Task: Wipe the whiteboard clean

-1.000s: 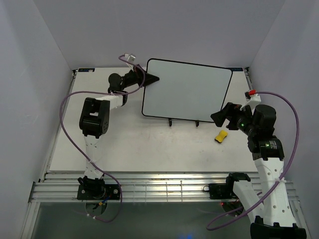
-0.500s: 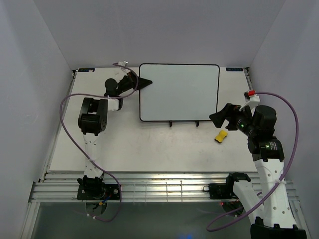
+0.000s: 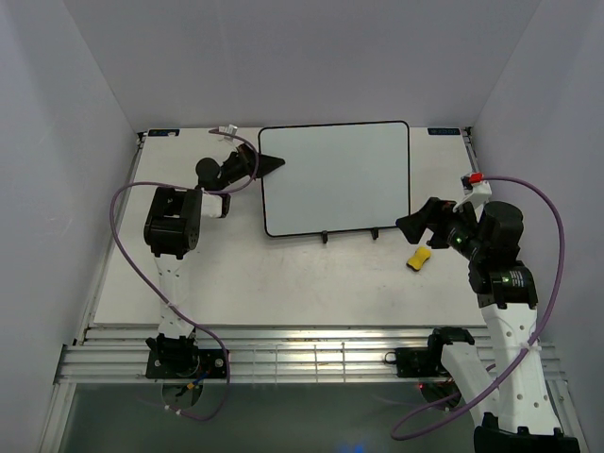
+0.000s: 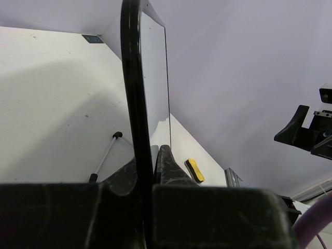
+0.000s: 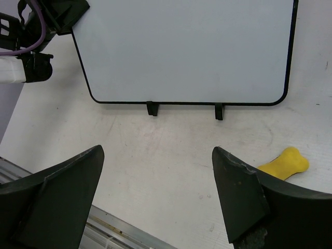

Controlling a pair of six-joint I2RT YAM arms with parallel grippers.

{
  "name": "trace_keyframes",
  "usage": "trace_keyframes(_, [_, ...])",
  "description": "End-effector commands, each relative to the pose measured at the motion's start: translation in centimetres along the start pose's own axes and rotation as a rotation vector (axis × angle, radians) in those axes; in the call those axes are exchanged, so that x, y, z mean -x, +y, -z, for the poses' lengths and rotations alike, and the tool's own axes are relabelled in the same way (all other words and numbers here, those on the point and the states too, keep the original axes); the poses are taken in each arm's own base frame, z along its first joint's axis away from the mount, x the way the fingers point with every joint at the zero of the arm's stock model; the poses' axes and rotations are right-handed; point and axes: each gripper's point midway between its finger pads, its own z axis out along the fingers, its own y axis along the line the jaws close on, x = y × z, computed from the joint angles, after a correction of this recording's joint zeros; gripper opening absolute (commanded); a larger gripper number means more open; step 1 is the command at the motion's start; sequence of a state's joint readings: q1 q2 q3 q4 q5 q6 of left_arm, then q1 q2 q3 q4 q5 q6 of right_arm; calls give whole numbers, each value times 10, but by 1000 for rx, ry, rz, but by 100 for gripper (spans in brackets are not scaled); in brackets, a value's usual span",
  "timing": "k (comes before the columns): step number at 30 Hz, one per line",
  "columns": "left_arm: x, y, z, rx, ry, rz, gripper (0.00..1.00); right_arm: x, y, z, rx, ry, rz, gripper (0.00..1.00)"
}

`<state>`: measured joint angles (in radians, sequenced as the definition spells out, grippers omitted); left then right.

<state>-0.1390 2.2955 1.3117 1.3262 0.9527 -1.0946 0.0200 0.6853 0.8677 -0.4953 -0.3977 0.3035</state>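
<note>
1. The right gripper (image 5: 155, 199) is nearest. Its two dark, blunt, matte fingers are spread wide with nothing between them, and it hangs over the bare table (image 3: 245, 274), a flat off-white sheet with faint scuffs.
2. Just beside it, on the right arm's side, lies the eraser (image 5: 284, 163). It is a small yellow block, pinched at the waist like a bone, and looks soft. It lies flat on the table and touches nothing else.
3. Beyond that, two short black easel feet (image 5: 151, 108) hook under the bottom rim of the whiteboard (image 3: 335, 176).
4. The whiteboard stands at the middle back of the table, propped nearly upright. It is a large glossy white rectangle with a thin black frame and rounded corners. No writing shows on its face in any view, though faint marks could be lost in the sheen.
5. Behind it, the left wrist view shows a thin wire stand leg (image 4: 105, 155) with a black tip resting on the table.
6. Farthest back, the left gripper (image 4: 148, 168) is clamped on the board's left rim, one finger on each face.
7. My reading is that the board is being steadied while the wiping hand is empty. The next move calls for the right gripper to descend over the eraser and pinch its narrow waist, unless the wiping is already finished.
</note>
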Motion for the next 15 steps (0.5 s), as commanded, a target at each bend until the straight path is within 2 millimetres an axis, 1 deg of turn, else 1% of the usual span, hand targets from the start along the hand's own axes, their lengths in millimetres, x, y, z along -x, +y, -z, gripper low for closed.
trace_keyframes(1, [-12,-11,8,-112,41,-449,0,8,8,1,41,-40,34,90])
trace_keyframes(7, [-21,-8,0,-116,47,-433,0,6,8,1,47,-39,29,90])
trace_keyframes(9, [-28,-4,-3,-118,57,-413,0,6,9,1,50,-39,30,90])
trace_keyframes(12, [-35,-3,-7,-137,70,-374,0,4,9,0,51,-36,29,90])
trace_keyframes(15, [-46,0,-9,-143,89,-354,0,3,8,0,53,-34,28,90])
